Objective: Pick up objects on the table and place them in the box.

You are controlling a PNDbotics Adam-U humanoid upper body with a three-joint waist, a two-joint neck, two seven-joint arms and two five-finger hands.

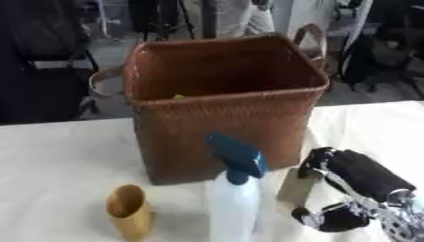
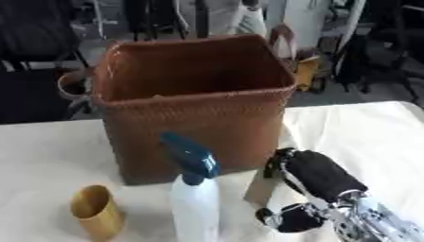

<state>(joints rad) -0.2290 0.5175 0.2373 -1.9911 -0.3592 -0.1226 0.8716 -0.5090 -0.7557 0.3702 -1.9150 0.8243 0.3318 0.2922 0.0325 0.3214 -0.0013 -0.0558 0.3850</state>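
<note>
A tall brown woven basket (image 1: 224, 113) with side handles stands at the middle of the white table (image 1: 58, 156). A small yellow thing (image 1: 178, 96) shows inside it at the near wall. In front of it stands a white spray bottle (image 1: 236, 198) with a blue trigger head. To the bottle's left is a yellow-brown cup (image 1: 128, 210), upright. My right hand (image 1: 356, 177) comes in from the lower right. Its fingers curl over the top edge of a tan flat thing (image 1: 296, 188) and its thumb (image 1: 327, 218) sits below it. My left hand does not show.
Beyond the table's far edge are dark chairs, stands and bags on the floor. Bare white tabletop lies to the left of the basket and at the far right.
</note>
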